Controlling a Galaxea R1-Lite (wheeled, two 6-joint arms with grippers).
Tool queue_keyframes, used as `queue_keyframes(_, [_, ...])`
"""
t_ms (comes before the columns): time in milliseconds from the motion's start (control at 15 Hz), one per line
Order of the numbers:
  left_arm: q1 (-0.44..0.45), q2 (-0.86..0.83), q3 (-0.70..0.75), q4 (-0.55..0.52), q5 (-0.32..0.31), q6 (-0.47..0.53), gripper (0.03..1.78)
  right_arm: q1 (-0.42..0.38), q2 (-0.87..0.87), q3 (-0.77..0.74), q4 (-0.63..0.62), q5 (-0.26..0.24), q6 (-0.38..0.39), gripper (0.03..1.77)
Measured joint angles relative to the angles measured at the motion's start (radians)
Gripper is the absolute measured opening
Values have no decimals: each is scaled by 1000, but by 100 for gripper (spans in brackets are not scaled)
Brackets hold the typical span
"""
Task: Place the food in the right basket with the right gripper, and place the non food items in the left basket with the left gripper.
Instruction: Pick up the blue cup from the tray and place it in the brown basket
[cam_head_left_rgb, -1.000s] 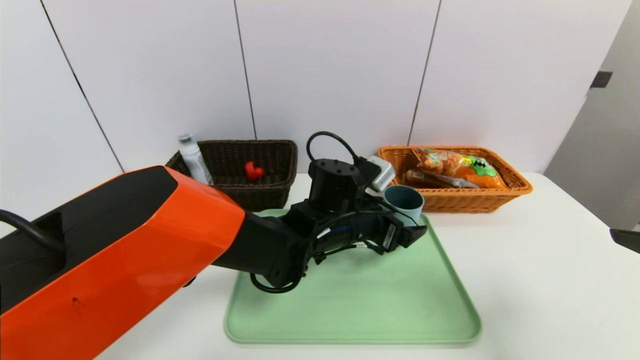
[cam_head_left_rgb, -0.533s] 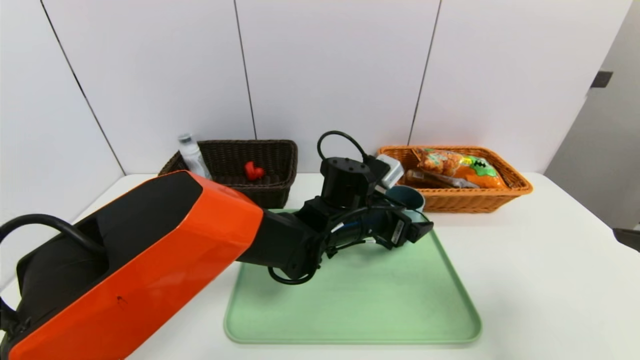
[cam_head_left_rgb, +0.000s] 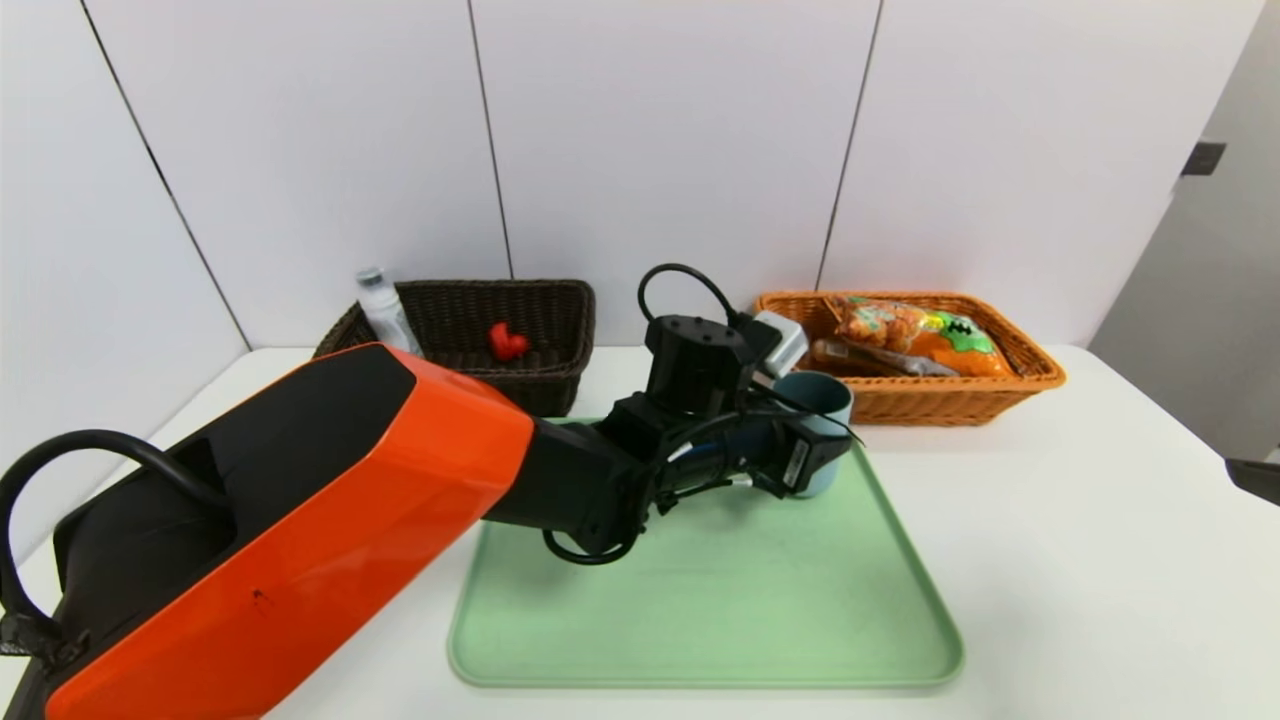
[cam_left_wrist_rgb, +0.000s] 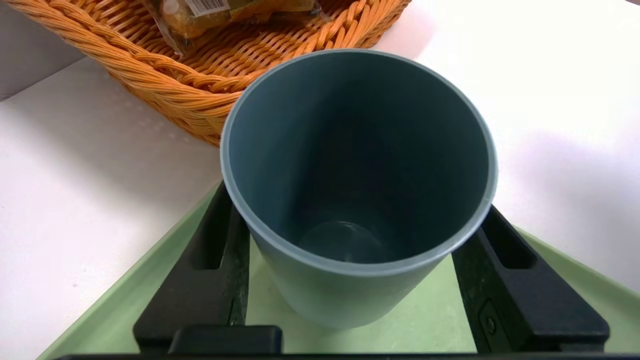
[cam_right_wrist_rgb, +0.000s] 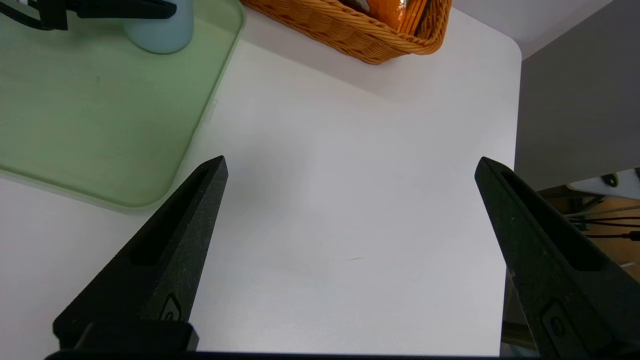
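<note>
We see a white table (cam_head_left_rgb: 1050, 520) with a green tray (cam_head_left_rgb: 700, 610) on it. Behind the tray sit the dark left basket (cam_head_left_rgb: 520, 385) and the orange right basket (cam_head_left_rgb: 1000, 395). The blue-grey cup (cam_left_wrist_rgb: 357, 180) stands upright at the tray's far corner, right between the two black fingers (cam_left_wrist_rgb: 200, 280) of our left pincer (cam_left_wrist_rgb: 350, 300), which press on its sides. Our right pincer (cam_right_wrist_rgb: 350, 165) hangs wide open over the bare table, holding nothing.
</note>
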Motion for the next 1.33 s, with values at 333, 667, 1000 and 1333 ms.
queue_keyframes(333, [6,-88,71,17,0,0,111,-2,-14,4,3,1,1,171])
queue_keyframes(667, [118,-299,133,154,24,22,111,-2,-32,16,2,10,1,171])
queue_keyframes(1000, [312,-416,100,234,49,65,111,-1,-48,33,2,13,0,171])
queue_keyframes(1333, [440,-404,63,234,46,38,111,-1,-63,44,3,12,0,171])
